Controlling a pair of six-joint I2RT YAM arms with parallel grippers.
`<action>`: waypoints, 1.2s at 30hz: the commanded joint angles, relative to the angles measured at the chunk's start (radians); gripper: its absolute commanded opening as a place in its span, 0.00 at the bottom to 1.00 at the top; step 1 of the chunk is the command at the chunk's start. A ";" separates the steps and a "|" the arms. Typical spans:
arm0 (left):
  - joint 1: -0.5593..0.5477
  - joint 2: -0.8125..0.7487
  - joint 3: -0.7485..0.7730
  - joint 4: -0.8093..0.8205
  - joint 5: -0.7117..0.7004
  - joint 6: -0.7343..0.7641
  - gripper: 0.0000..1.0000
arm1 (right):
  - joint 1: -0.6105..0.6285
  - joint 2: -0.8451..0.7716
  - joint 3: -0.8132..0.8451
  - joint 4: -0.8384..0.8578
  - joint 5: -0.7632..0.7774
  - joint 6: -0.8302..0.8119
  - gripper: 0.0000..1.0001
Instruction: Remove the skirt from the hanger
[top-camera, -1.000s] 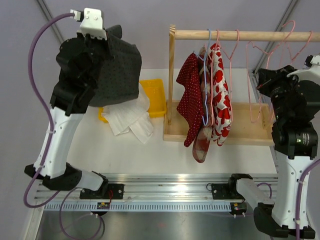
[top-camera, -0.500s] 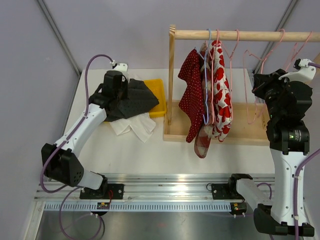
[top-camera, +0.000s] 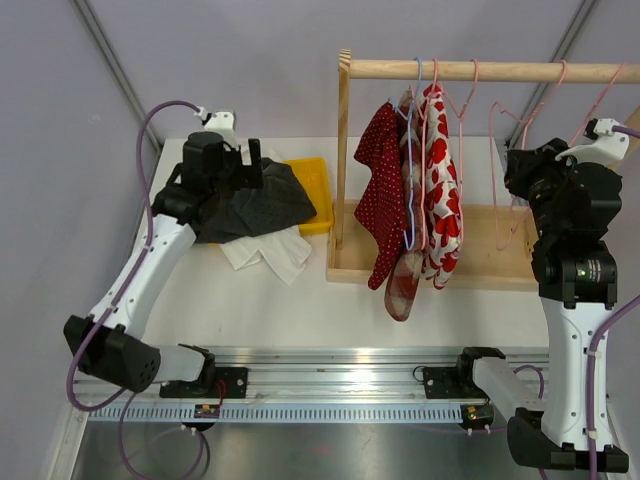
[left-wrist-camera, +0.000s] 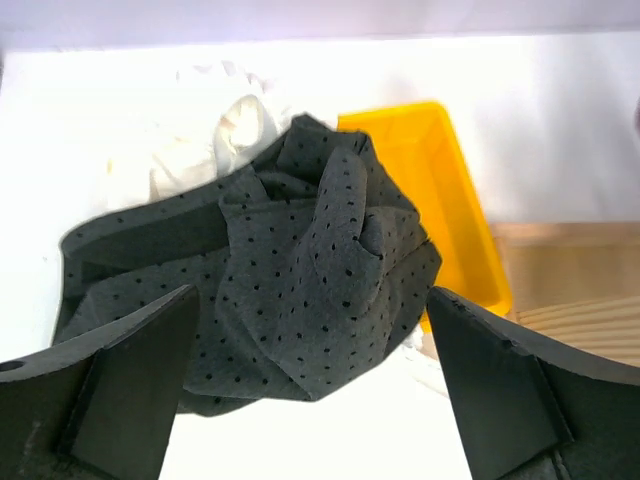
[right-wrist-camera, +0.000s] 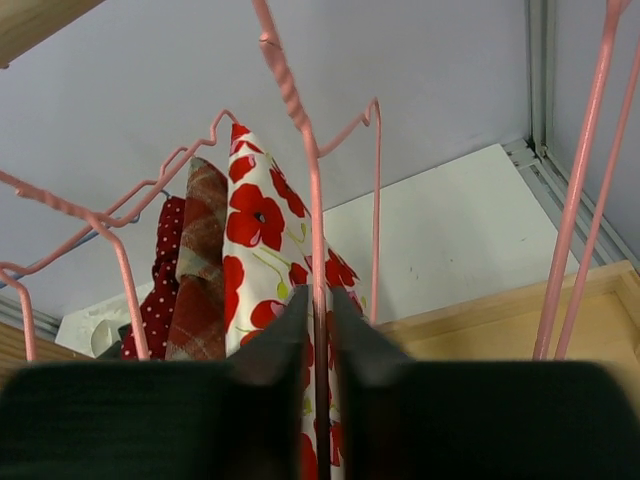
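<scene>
Overhead and wrist views of the workspace. The left gripper is shown with its jaws spread wide and nothing between them, poised directly above the skirt, a dark grey fabric with small black dots. The skirt is seen off any hanger, lying crumpled on the table at the left, partly over a heap of white cloth and overlapping the near edge of a yellow bin. The right gripper is seen starting to open around the wire of a bare pink hanger, which passes vertically between its fingers and is hooked over the wooden rail of the rack. Further empty pink hangers are visible to either side of it. Three garments are hung toward the rail's left end: a red dotted piece, a plaid piece and a white piece printed with red flowers, all suspended above the rack's wooden base, well apart from the skirt.
</scene>
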 joint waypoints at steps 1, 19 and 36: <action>-0.001 -0.132 0.047 -0.037 0.031 0.004 0.99 | 0.007 0.015 0.050 0.006 0.071 -0.025 0.46; -0.004 -0.676 -0.440 -0.253 0.060 -0.049 0.99 | 0.007 0.066 0.316 -0.131 -0.407 -0.030 0.92; -0.016 -0.704 -0.516 -0.206 -0.003 -0.071 0.99 | 0.008 0.146 0.106 -0.072 -0.518 -0.022 0.37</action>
